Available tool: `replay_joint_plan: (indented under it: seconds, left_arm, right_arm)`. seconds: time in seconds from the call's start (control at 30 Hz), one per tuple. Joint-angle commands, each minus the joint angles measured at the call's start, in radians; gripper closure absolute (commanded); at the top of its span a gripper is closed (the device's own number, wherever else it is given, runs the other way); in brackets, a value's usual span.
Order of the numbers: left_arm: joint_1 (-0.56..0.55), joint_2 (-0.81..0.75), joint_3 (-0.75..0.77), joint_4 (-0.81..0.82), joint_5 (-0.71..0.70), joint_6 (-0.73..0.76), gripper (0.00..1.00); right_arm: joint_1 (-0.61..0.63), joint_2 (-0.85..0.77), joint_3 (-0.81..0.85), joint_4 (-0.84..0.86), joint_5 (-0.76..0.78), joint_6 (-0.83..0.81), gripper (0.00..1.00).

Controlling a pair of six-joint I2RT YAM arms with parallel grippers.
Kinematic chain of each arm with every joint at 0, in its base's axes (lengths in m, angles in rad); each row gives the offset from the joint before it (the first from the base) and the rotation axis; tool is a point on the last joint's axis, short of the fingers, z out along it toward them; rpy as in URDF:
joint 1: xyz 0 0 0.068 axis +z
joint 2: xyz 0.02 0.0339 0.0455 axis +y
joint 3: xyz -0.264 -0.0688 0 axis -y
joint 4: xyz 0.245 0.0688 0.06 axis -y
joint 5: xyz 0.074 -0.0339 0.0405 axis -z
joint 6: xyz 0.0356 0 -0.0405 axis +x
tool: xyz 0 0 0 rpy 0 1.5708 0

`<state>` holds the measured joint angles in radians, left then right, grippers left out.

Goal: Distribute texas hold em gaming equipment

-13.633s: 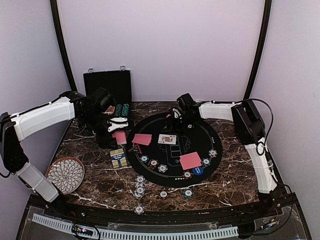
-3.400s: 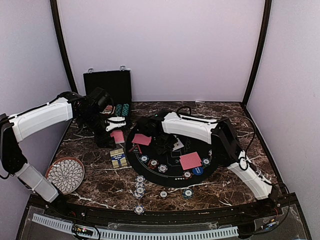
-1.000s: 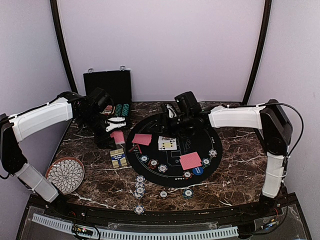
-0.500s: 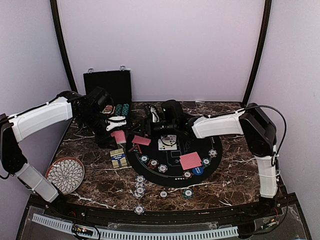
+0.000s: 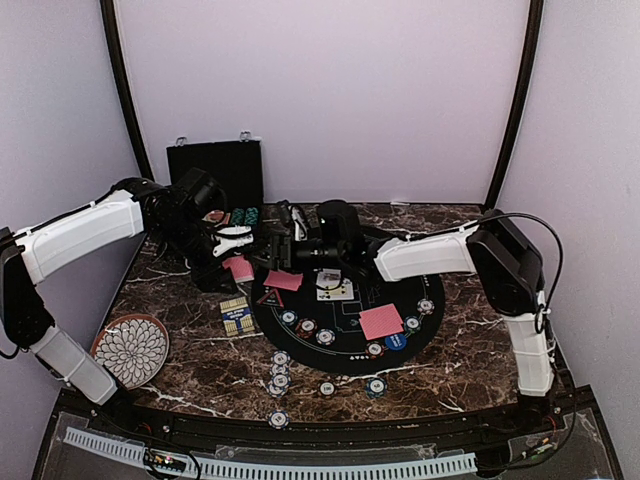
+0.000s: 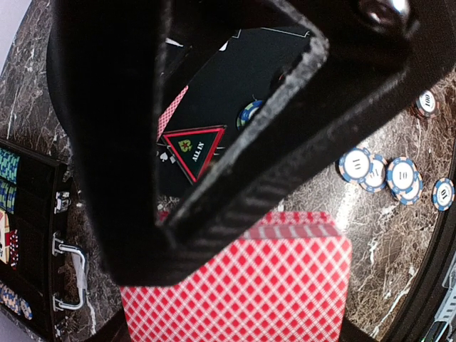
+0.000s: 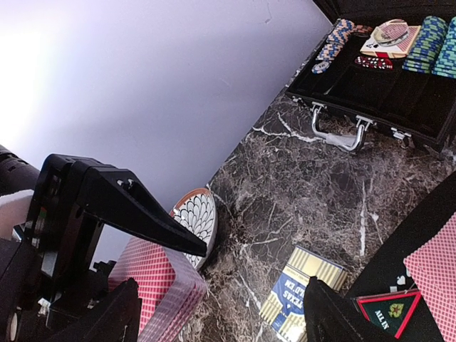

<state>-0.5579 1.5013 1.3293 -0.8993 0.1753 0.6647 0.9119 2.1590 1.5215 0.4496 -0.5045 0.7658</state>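
Observation:
My left gripper (image 5: 232, 262) is shut on a deck of red-backed cards (image 6: 242, 285), held above the table left of the round black mat (image 5: 350, 262). The deck also shows in the right wrist view (image 7: 153, 285). My right gripper (image 5: 282, 243) is open and empty, reaching left across the mat's back edge, close to the deck. On the mat lie two red-backed cards (image 5: 284, 280) (image 5: 381, 321), face-up cards (image 5: 335, 287), the triangle marker (image 5: 270, 297), a blue button (image 5: 397, 341) and several chips (image 5: 305, 327). More chips (image 5: 279, 375) lie on the marble in front.
The open black case (image 5: 216, 175) with chip stacks stands at the back left. A yellow-and-blue card box (image 5: 236, 316) lies left of the mat. The flower-patterned plate (image 5: 131, 349) sits at the front left. Side walls are close.
My right arm has swung left from the mat's back edge towards the deck in my left gripper. The left gripper still holds the deck in about the same place.

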Motion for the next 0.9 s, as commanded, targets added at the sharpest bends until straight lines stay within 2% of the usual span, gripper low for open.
replay_joint_plan:
  seconds: [0.0,0.23,0.27,0.3,0.33,0.37,0.4,0.63,0.87]
  left_arm:
    - [0.007,-0.013,0.034,-0.023,0.02,-0.013,1.0]
    - [0.007,-0.012,0.025,-0.016,0.013,-0.008,1.0]
    - [0.007,-0.013,0.025,-0.015,0.011,-0.008,1.0]
    - [0.007,-0.013,0.023,-0.015,0.011,-0.007,1.0]
    - [0.007,-0.013,0.023,-0.015,0.011,-0.007,1.0]
    - [0.008,-0.013,0.021,-0.014,0.01,-0.006,1.0]
    - [0.008,-0.013,0.02,-0.014,0.01,-0.006,1.0]
    - [0.008,-0.015,0.018,-0.012,0.01,-0.007,1.0]
    - [0.007,-0.016,0.024,-0.014,0.012,-0.007,1.0]
  right_arm:
    - [0.021,0.04,0.052,0.108,-0.004,0.003,0.21]
    - [0.036,0.085,0.057,0.225,-0.004,0.003,0.21]
    - [0.039,0.089,0.058,0.229,0.25,0.003,0.21]
    - [0.04,0.093,0.061,0.236,-0.325,0.003,0.16]
    - [0.041,0.098,0.064,0.248,-0.402,0.143,0.18]
    - [0.042,0.102,0.069,0.261,-0.415,0.611,0.18]
    - [0.044,0.108,0.074,0.271,-0.421,0.678,0.19]
    - [0.056,0.137,0.108,0.257,-0.445,0.696,0.21]
    - [0.05,0.13,0.112,0.185,-0.417,0.641,0.22]
